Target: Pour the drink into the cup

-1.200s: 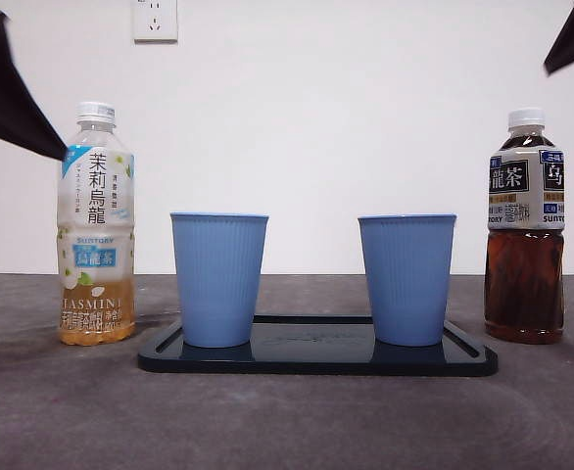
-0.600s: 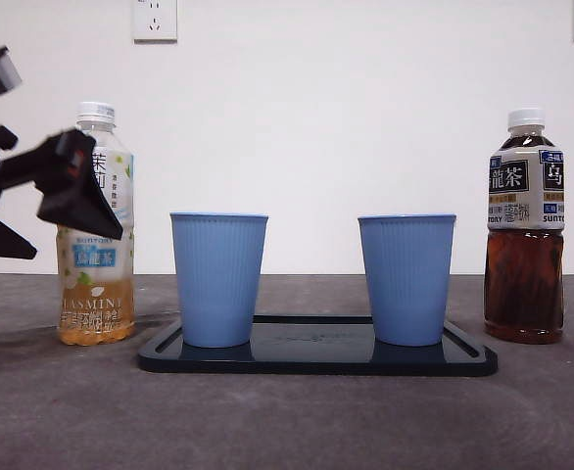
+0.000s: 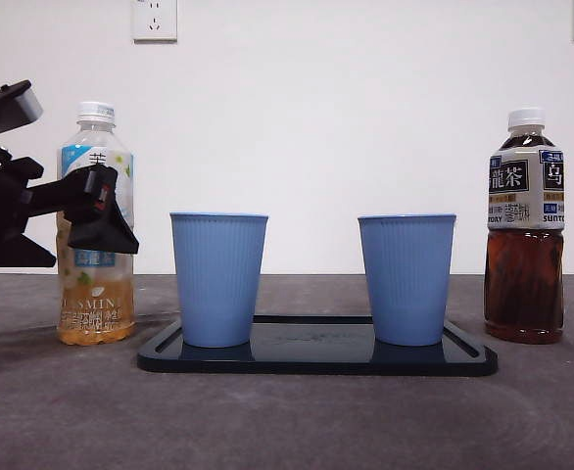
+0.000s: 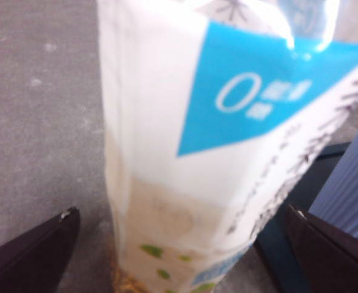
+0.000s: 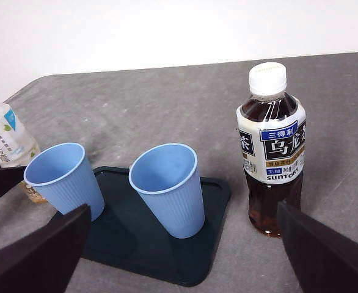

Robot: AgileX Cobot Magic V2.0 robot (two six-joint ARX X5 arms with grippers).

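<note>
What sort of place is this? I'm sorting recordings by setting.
Probably a lab test bench: a bare grey tabletop, a plain white wall with a socket, and staged bottles and cups on a dark tray.

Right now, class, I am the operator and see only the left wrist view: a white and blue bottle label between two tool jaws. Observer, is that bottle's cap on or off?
Observer: On. The front view shows a white cap on the jasmine tea bottle. The left tool straddles its label, jaws apart.
Operator: Is the cup beside it empty?
Observer: Yes. The right wrist view looks down into that blue cup and shows nothing inside.
Operator: Is there anything else to pour from?
Observer: A capped dark tea bottle stands beyond the second cup, off the tray.
</note>
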